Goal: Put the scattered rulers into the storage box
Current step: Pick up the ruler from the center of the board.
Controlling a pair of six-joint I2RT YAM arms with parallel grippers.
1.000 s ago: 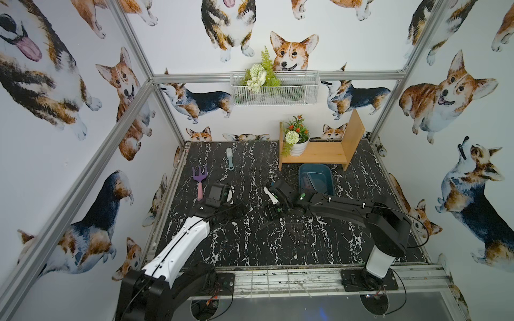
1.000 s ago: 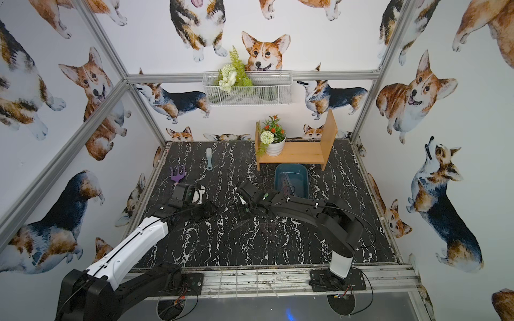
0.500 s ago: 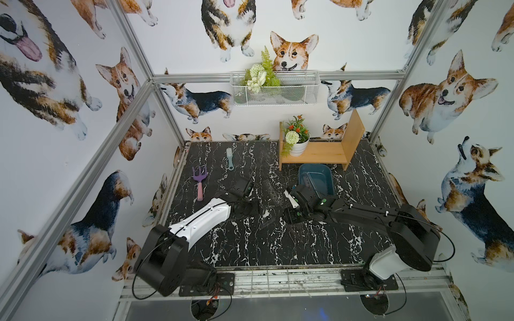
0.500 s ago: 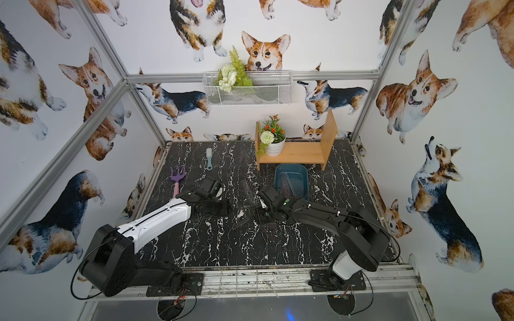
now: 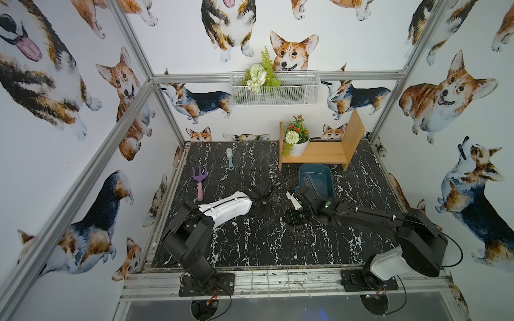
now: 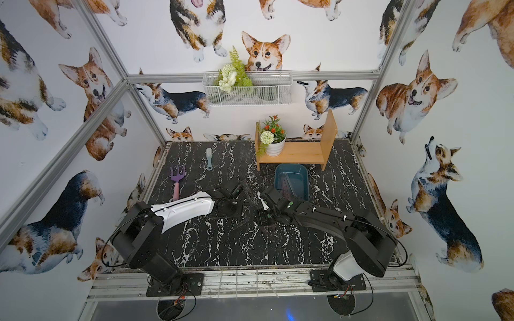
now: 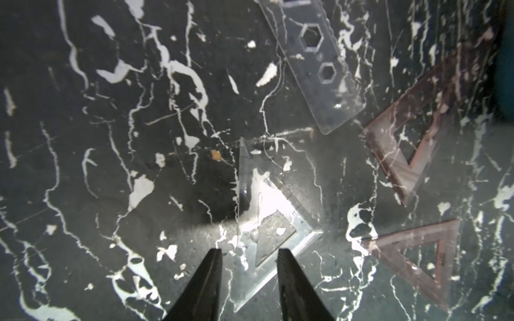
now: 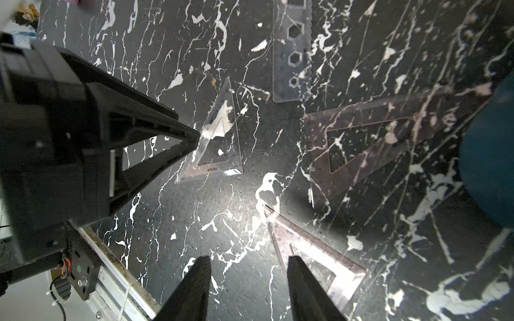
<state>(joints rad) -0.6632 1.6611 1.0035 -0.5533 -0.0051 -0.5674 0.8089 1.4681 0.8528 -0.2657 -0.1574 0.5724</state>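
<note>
Between our spread left jaws lies the clear set square point(image 7: 267, 200), long edge straight ahead; right jaws gape nearby, empty.

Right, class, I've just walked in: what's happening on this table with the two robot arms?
The arms are clearing see-through rulers into the teal storage box, which already holds a tinted ruler. The left gripper hangs open over a clear set square. The right gripper, also open, is at a small purple-tinted set square. A straight ruler and a larger tinted set square lie loose on the marble table. Nothing is gripped.
</note>
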